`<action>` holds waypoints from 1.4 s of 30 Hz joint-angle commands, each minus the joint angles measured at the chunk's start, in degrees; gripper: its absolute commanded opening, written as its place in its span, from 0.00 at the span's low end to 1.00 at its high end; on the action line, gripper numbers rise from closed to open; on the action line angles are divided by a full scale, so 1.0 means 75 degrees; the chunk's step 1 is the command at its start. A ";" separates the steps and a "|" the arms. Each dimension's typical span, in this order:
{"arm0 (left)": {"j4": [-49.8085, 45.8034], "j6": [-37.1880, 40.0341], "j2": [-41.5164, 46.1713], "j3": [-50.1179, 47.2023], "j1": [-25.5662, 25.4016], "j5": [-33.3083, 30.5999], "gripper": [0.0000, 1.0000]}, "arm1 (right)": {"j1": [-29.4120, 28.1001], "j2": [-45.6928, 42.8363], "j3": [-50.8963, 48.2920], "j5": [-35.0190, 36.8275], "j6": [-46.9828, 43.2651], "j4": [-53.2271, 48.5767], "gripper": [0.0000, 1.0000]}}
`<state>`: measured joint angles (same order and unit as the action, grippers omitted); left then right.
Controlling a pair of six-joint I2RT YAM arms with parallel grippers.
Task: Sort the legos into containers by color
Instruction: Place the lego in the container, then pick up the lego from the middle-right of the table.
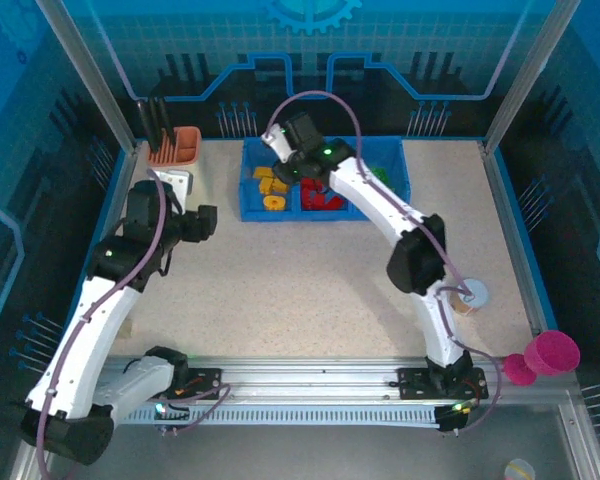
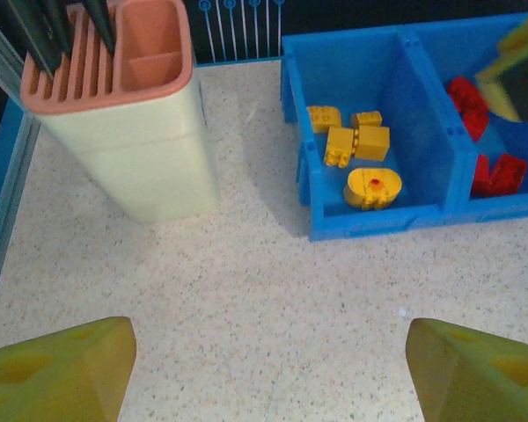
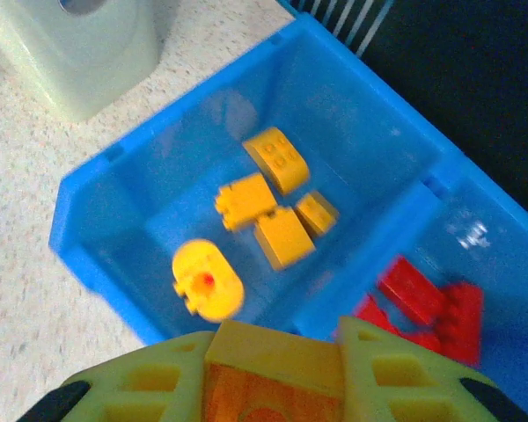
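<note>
The blue tray [image 1: 320, 215] stands at the back of the table. Yellow legos [image 1: 271, 185] lie in its left compartment, red ones [image 1: 320, 197] in the middle and green ones [image 1: 380, 173] on the right. My right gripper [image 3: 273, 332] hangs above the divider between the yellow and red compartments, shut on a yellow-orange brick [image 3: 264, 378]. Below it lie several yellow bricks [image 3: 277, 198], a yellow round piece [image 3: 207, 280] and red bricks [image 3: 427, 303]. My left gripper [image 2: 268, 352] stands open over bare table, short of the tray's front left corner [image 2: 321, 230], with nothing between its fingers.
A tall beige holder with an orange top [image 2: 132, 132] stands left of the tray, close to my left gripper [image 1: 205, 222]. A pink cup [image 1: 550, 352] sits past the table's right front corner. A small round white object [image 1: 470, 295] lies by the right arm.
</note>
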<state>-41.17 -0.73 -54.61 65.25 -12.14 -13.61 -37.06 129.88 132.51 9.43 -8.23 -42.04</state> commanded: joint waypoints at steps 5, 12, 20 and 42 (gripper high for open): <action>-0.0347 -0.0103 0.0512 -0.0496 0.0130 0.0184 0.83 | -0.0151 0.1440 0.1452 -0.0038 -0.0098 0.0521 0.30; -0.0144 0.0003 0.0548 -0.0579 0.0177 0.0403 0.85 | -0.0027 0.1991 0.1457 -0.0715 0.0730 0.1129 0.32; 0.0086 0.0039 0.0485 -0.0615 0.0194 0.0590 0.85 | -0.0033 0.1992 0.1167 -0.0679 0.0603 0.1025 0.36; 0.0528 0.0041 -0.0323 -0.0219 0.0213 0.1219 0.90 | 0.2254 -0.6420 -0.6080 -0.0898 0.0729 -0.0387 0.78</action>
<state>-38.35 -1.10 -55.86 60.93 -11.22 -7.11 -25.58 84.44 95.70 -1.61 -8.38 -40.32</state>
